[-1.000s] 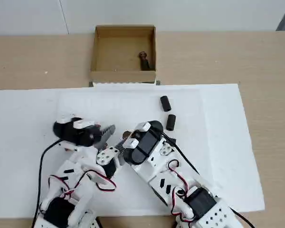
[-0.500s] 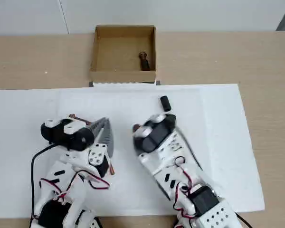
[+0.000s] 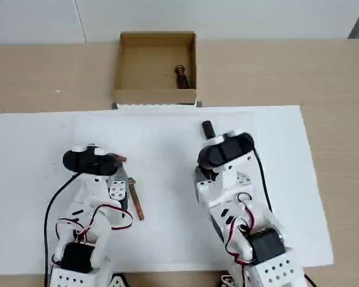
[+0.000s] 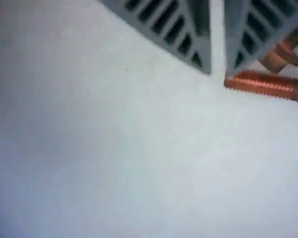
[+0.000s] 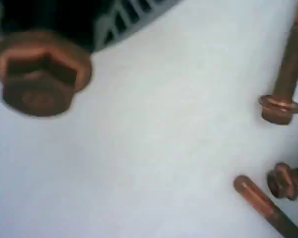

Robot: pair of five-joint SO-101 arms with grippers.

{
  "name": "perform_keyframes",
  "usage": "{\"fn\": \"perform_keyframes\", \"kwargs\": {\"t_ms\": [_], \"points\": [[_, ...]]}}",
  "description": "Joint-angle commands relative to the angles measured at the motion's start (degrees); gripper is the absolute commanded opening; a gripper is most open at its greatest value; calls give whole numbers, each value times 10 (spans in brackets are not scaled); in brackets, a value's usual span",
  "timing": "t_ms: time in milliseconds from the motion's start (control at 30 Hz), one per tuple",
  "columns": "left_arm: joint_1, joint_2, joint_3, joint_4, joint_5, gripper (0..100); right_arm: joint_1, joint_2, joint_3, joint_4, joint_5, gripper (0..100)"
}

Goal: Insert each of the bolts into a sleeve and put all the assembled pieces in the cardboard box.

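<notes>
My right gripper (image 5: 64, 25) is shut on a copper bolt (image 5: 39, 74) whose shaft sits in a black sleeve; the hex head faces the right wrist camera. In the high view that arm (image 3: 224, 152) stands over the white paper, just below a loose black sleeve (image 3: 207, 128). My left gripper (image 4: 217, 62) points down at the paper, its grey fingers (image 4: 179, 29) almost together with nothing between them. A loose bolt (image 4: 265, 85) lies by its tip, also visible as the bolt (image 3: 134, 200) in the high view. The cardboard box (image 3: 157, 94) at the back holds one assembled piece (image 3: 180, 76).
Three loose bolts lie on the paper near the left gripper, one long bolt (image 5: 284, 74) and two near each other (image 5: 260, 203). White paper (image 3: 275, 191) covers the table's front half. Bare wooden table (image 3: 323, 72) surrounds the box.
The two arms, which met at the middle of the paper, have parted. The right arm swung right with the bolt and sleeve. The left arm drew back left, opened, then narrowed its fingers.
</notes>
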State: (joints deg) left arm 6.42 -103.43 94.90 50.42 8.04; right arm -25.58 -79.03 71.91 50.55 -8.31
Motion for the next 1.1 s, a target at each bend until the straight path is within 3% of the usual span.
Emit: {"fn": "perform_keyframes", "kwargs": {"t_ms": [0, 300, 733, 1067], "points": [[-5, -5, 0, -11, -4, 6, 19, 97, -137, 18, -33, 3], [-4, -5, 15, -12, -6, 6, 34, 407, -428, -7, -38, 3], [-1, -4, 15, -11, -5, 6, 50, 856, -871, -80, 80, 3], [-1, -4, 15, -8, -5, 6, 46, 1148, -1138, -123, 106, 7]]}}
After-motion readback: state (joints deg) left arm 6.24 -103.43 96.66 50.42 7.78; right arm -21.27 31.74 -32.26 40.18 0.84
